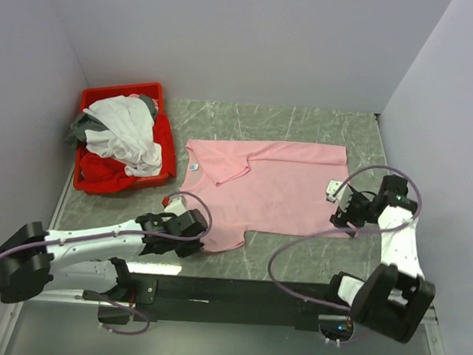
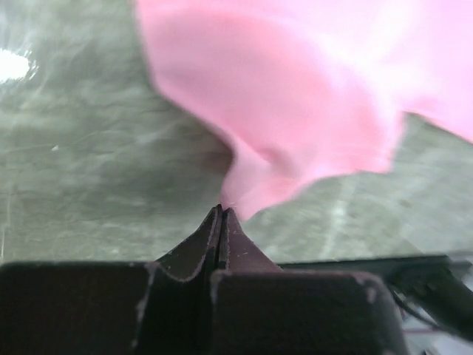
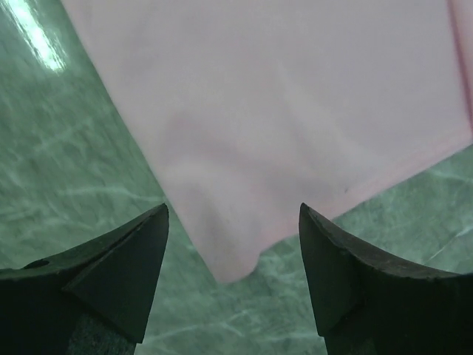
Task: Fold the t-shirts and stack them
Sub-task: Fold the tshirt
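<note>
A light pink t-shirt (image 1: 276, 188) lies spread flat on the green marble table, with a small blue neck label (image 1: 193, 165) at its left end. My left gripper (image 1: 204, 235) is at its near left corner; in the left wrist view the gripper (image 2: 222, 211) is shut on a pinch of the pink cloth (image 2: 295, 96). My right gripper (image 1: 336, 219) is at the shirt's near right corner; in the right wrist view it (image 3: 233, 211) is open, with the pink corner (image 3: 236, 259) lying between the fingertips on the table. White (image 1: 126, 129), grey (image 1: 79, 126) and red (image 1: 99, 172) tees are piled in the bin.
A rigid red plastic bin (image 1: 168, 140) stands at the back left against the wall. The small white block by the shirt's right edge is part of my right gripper. Grey walls close in the back and both sides. The table's front edge (image 1: 254, 280) runs just behind the arm bases.
</note>
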`<action>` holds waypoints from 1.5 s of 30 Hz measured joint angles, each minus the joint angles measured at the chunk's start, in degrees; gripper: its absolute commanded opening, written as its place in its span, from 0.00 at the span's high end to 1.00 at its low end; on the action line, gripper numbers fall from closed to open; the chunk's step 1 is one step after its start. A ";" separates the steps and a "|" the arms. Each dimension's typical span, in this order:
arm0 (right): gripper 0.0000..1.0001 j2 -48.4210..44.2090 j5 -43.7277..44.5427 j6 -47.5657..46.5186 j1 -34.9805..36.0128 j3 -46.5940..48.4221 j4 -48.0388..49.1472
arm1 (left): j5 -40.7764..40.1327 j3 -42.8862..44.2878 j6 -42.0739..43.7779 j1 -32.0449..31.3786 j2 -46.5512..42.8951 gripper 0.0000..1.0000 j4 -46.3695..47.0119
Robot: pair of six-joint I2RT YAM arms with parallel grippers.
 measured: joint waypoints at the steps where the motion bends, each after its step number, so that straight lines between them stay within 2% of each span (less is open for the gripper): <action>1: 0.25 1.42 0.26 -1.62 -1.73 0.63 -0.81 | -0.48 0.20 1.03 0.00 -1.55 0.99 0.13; 4: 0.32 9.55 2.23 -8.76 -5.49 2.93 -4.52 | -1.22 0.42 4.50 0.00 -5.25 1.00 2.01; 8: 0.32 15.87 5.25 -13.73 -7.85 3.28 -5.40 | -1.60 0.42 9.22 0.00 -6.95 1.00 5.14; 18: 0.36 17.66 12.02 -19.45 -8.48 2.75 -2.91 | -2.64 -0.48 16.17 0.00 -7.54 1.00 11.52; 33: 0.48 19.87 16.37 -19.76 -8.00 -0.90 1.99 | -2.71 -1.36 17.66 0.02 -6.34 1.00 14.51; 37: 0.49 19.87 17.25 -18.88 -6.93 -1.05 2.38 | -2.75 -1.73 17.90 0.31 -6.34 1.00 15.08; 41: 0.38 19.85 16.90 -16.26 -6.29 -0.85 3.37 | -2.73 -2.54 17.99 0.76 -6.38 1.00 15.39; 45: 0.36 19.74 13.03 -13.00 -5.92 0.57 3.06 | -2.62 -2.95 18.10 1.20 -6.58 1.00 15.41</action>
